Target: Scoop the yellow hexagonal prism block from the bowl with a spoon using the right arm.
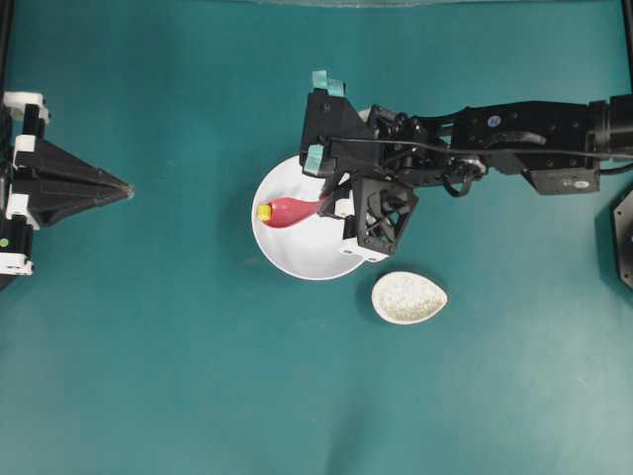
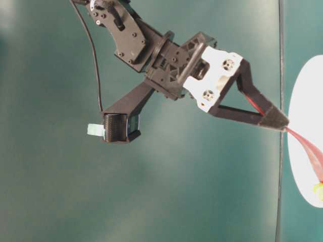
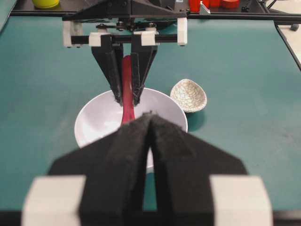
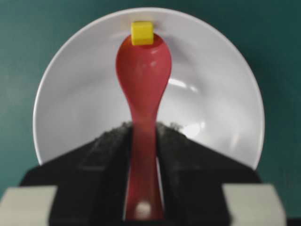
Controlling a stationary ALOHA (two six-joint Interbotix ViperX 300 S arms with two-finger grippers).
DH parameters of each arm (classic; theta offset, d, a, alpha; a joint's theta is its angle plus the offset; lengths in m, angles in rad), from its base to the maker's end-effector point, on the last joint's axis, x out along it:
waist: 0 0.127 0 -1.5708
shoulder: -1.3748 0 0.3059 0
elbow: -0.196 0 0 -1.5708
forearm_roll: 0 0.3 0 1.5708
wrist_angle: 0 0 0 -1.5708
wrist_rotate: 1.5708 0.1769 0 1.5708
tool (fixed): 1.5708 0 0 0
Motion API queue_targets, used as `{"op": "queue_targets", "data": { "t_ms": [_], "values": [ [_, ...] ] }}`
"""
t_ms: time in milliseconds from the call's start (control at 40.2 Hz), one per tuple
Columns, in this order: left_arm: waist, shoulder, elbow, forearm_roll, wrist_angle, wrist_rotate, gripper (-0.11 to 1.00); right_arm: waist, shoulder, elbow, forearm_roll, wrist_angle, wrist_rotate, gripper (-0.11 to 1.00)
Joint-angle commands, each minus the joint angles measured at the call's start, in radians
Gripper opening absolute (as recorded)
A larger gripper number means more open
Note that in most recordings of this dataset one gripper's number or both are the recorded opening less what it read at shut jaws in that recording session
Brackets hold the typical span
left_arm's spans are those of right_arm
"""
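My right gripper (image 4: pixel 143 126) is shut on the handle of the pink-red spoon (image 4: pixel 143 70), whose scoop points into the white bowl (image 4: pixel 70 94). The yellow block (image 4: pixel 141 33) sits right at the scoop's tip, close to the bowl's far wall. From overhead, the right gripper (image 1: pixel 326 203) hangs over the bowl (image 1: pixel 297 255), and the spoon (image 1: pixel 292 210) reaches left to the block (image 1: pixel 264 211). The left gripper (image 1: pixel 127 188) stays far left, shut and empty. In the left wrist view the left gripper (image 3: pixel 149 115) faces the bowl (image 3: pixel 99 122) and hides the block.
A small speckled teardrop-shaped spoon rest (image 1: pixel 408 296) lies just right of and below the bowl, also visible as the spoon rest (image 3: pixel 188 95). The right arm (image 1: pixel 514 134) stretches in from the right edge. Green table surface surrounds the dishes.
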State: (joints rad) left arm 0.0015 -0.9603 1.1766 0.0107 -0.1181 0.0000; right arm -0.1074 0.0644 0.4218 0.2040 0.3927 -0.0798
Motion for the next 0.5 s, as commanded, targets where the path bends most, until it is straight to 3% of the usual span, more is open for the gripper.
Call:
{"op": "queue_targets", "data": {
  "t_ms": [0, 472],
  "values": [
    [0.0, 0.003, -0.011, 0.002, -0.005, 0.0, 0.0, 0.003, -0.037, -0.023, 0.003, -0.009, 0.0, 0.24],
    [0.0, 0.003, -0.011, 0.002, -0.003, 0.0, 0.0, 0.008, -0.057, -0.005, 0.003, -0.031, 0.006, 0.24]
  ]
}}
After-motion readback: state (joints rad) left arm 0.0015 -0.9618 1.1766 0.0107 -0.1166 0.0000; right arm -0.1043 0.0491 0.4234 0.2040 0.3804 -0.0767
